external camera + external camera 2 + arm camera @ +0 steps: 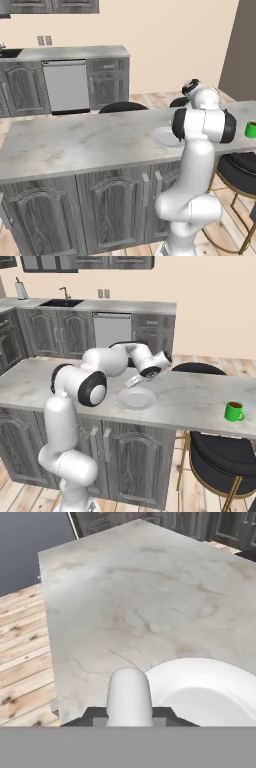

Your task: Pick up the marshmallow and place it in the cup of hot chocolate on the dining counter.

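The marshmallow, a small white rounded lump, stands between my dark finger tips in the hand view, and my gripper is shut on it. In the right base view my gripper hangs just above the far left rim of the round white plate on the dining counter. The green cup of hot chocolate stands far to the right, near the counter's front edge. In the left base view the cup shows at the right border, past my arm.
The white plate lies right beside the held marshmallow. Dark round stools stand to the right of and behind the counter. A back counter with a steel dishwasher and a sink runs along the wall.
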